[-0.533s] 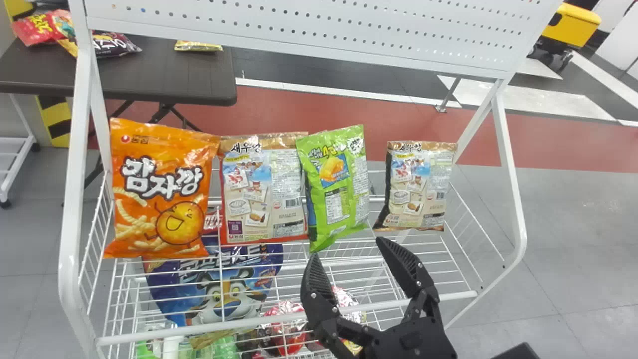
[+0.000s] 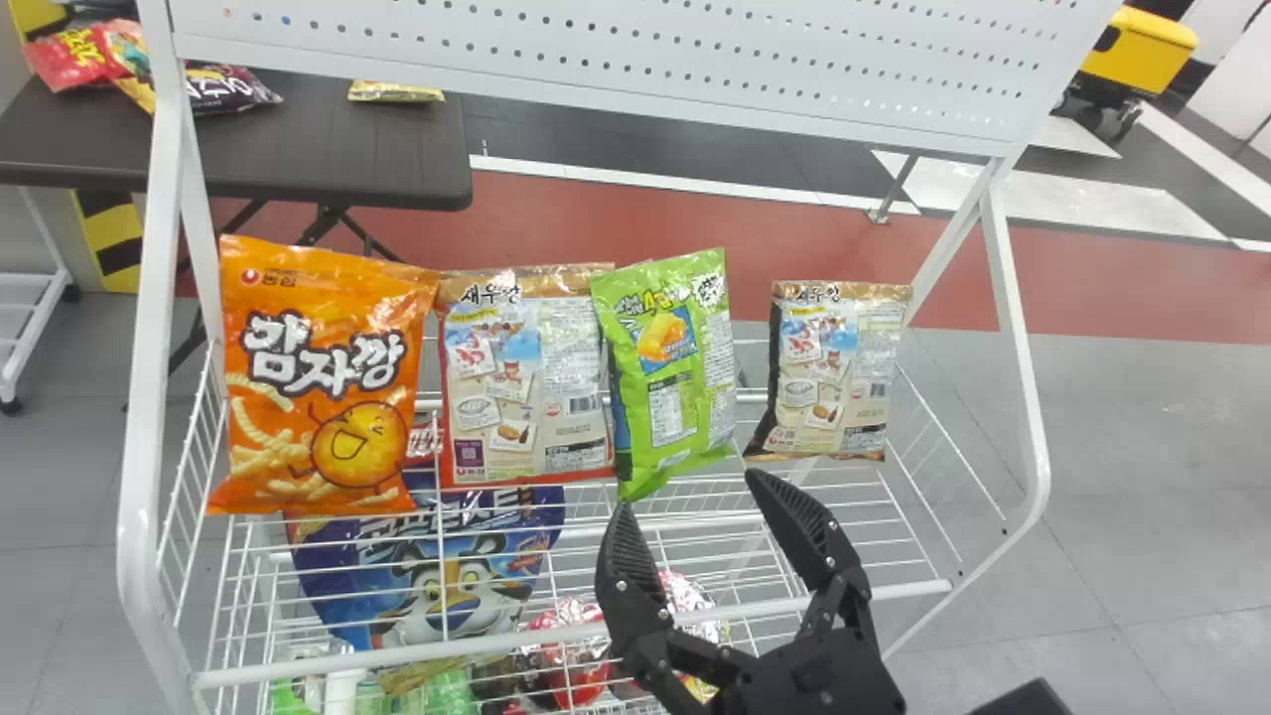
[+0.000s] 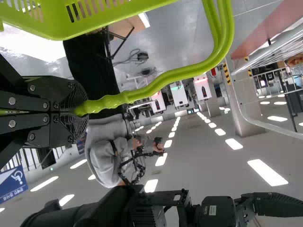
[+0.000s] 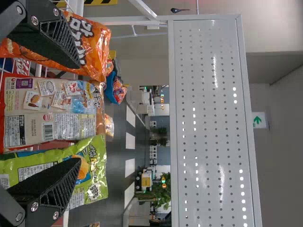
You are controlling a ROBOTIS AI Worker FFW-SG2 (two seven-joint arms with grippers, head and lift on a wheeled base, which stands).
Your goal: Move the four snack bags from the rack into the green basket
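At a white wire rack [image 2: 139,397] beneath a perforated panel [image 2: 616,99], four snack bags stand in a row on the upper shelf, facing the robot. From left to right, they are an orange bag [image 2: 318,382] with a smiling potato face, a beige bag with red edges [image 2: 526,377], a green bag [image 2: 675,367] tilted slightly against its beige neighbor, and a beige bag with dark edges [image 2: 839,367], set apart from the other three. The right end effector [image 2: 687,492] hangs in front of the shelf with its two black fingers spread wide, one tip near the bottom of the green bag and the other just below the gap beside it. Seen from the right wrist, the spread fingers of the right end effector [image 4: 79,112] frame the red-edged beige bag. The left end effector [image 3: 78,111] is clamped on the ribbed grip of the handle [image 3: 170,75] of the green basket [image 3: 94,29]. On a lower level of the rack, a large blue bag [image 2: 348,556] with a tiger face sits behind the wires. Beyond the rack, more snack packets [image 2: 228,89] lie on a dark tabletop [image 2: 328,149].
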